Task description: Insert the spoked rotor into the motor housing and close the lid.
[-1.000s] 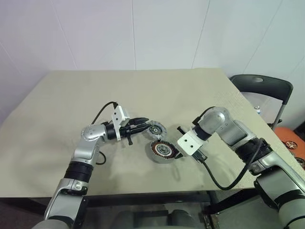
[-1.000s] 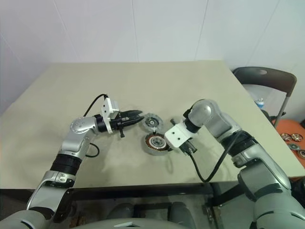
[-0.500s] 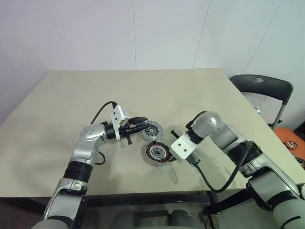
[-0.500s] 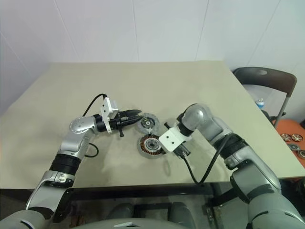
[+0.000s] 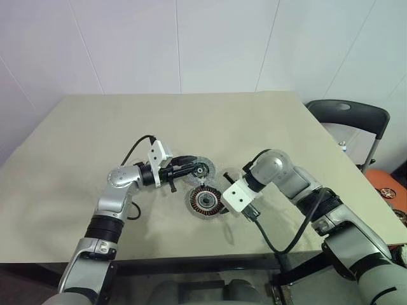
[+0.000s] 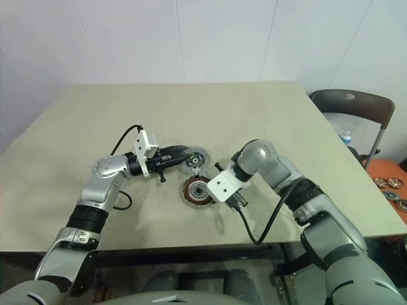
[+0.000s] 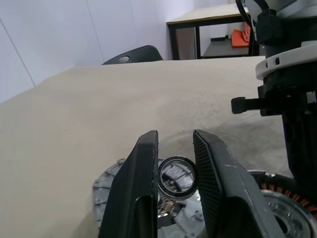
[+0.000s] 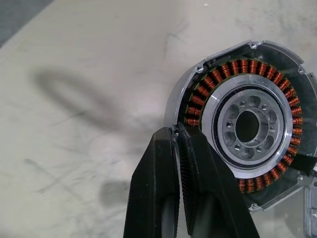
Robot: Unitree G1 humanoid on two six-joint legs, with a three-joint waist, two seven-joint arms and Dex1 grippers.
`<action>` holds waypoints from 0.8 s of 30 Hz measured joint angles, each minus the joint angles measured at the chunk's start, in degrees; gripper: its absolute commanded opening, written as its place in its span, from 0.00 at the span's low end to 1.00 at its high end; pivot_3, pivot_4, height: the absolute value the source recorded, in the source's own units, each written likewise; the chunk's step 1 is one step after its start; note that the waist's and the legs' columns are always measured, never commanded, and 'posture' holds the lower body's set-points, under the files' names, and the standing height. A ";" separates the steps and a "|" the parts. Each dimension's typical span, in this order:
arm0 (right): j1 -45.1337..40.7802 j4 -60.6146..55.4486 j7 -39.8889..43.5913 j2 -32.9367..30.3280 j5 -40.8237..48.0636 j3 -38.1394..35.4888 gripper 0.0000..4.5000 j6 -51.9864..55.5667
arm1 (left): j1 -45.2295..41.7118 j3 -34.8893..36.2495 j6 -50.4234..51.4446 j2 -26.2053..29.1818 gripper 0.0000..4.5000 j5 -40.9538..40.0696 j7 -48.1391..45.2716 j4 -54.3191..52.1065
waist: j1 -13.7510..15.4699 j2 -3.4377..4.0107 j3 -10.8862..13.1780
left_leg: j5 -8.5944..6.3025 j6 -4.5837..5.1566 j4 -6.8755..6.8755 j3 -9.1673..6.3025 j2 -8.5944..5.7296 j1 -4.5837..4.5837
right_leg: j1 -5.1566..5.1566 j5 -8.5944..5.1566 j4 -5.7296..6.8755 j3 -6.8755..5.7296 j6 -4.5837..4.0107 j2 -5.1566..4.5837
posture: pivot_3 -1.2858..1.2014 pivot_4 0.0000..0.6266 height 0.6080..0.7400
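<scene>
The desk (image 5: 95, 127) has a bare beige top. Near its front edge lies the motor housing (image 5: 205, 202), copper windings showing. The right gripper (image 8: 177, 135), fingers pressed shut, pinches the housing's silvery rim. Just behind the housing, the left gripper (image 7: 174, 148) clamps a small metal ring, held on edge above the desk.

The motor housing (image 8: 246, 126) looks like shiny silver metal, with a ring of bright copper wire coils inside. The counter (image 5: 95, 127) is dull beige and a bit scuffed. The right hand (image 8: 177, 140) has matt black fingers with fine ridges; the left hand's fingers (image 7: 143, 168) are the same.
</scene>
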 measured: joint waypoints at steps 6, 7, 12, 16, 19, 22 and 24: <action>-1.42 1.27 -3.47 2.38 -0.44 -0.19 0.32 0.18 | 0.70 -0.02 0.00 -0.33 0.17 0.00 0.32 -0.06 | 0.02 0.00 0.00 | 0.00 0.00 0.00 0.00 0.01 0.00 | 0.01 0.01 0.00 0.00 0.01 0.00 | 0.52 0.00 1.00; -1.43 1.21 -3.63 2.62 -0.37 -0.20 0.32 1.30 | 0.84 -0.03 0.00 -0.35 0.17 0.00 0.32 -0.06 | 0.04 0.00 0.00 | 0.00 0.00 0.00 0.00 0.00 0.00 | 0.01 0.01 0.00 0.00 0.01 0.00 | 0.52 0.00 1.00; -1.44 0.84 -2.85 2.41 -0.16 -0.36 0.32 3.81 | 0.91 -0.03 0.00 -0.31 0.17 0.00 0.36 -0.06 | 0.20 0.00 0.00 | 0.00 0.00 0.01 0.00 -0.01 -0.01 | 0.02 0.01 -0.02 0.00 0.01 -0.03 | 0.52 0.00 1.00; -1.49 0.60 -2.28 1.51 0.63 -0.54 0.32 4.31 | 0.94 -0.03 0.02 -0.27 0.17 -0.02 0.30 -0.16 | 0.20 0.00 0.00 | 0.00 0.00 0.00 0.00 -0.01 -0.01 | 0.02 0.01 -0.02 0.00 0.01 -0.03 | 0.52 0.00 1.00; -1.48 -0.56 -0.88 -0.35 1.86 -1.35 0.32 5.16 | 1.02 -0.01 0.09 0.28 0.17 -0.05 0.10 -0.21 | 0.17 0.00 0.00 | 0.00 0.00 0.00 0.00 -0.01 -0.01 | 0.02 0.01 -0.02 0.00 0.01 -0.03 | 0.52 0.00 1.00; -1.42 -2.34 0.86 -1.71 3.21 -2.28 0.32 7.37 | 1.10 -0.01 0.13 0.67 0.17 -0.06 -0.18 -0.21 | 0.18 0.00 0.00 | 0.00 0.00 0.01 -0.01 0.00 -0.01 | 0.01 0.01 -0.02 0.00 0.01 -0.04 | 0.52 0.00 1.00; -1.23 -3.79 2.32 -2.36 4.55 -2.77 0.32 9.18 | 1.19 -0.01 0.23 1.01 0.17 -0.08 -0.66 -0.21 | 0.17 0.00 0.00 | -0.01 0.00 0.00 -0.01 0.00 -0.01 | 0.00 0.01 -0.03 0.00 0.01 -0.05 | 0.52 0.00 1.00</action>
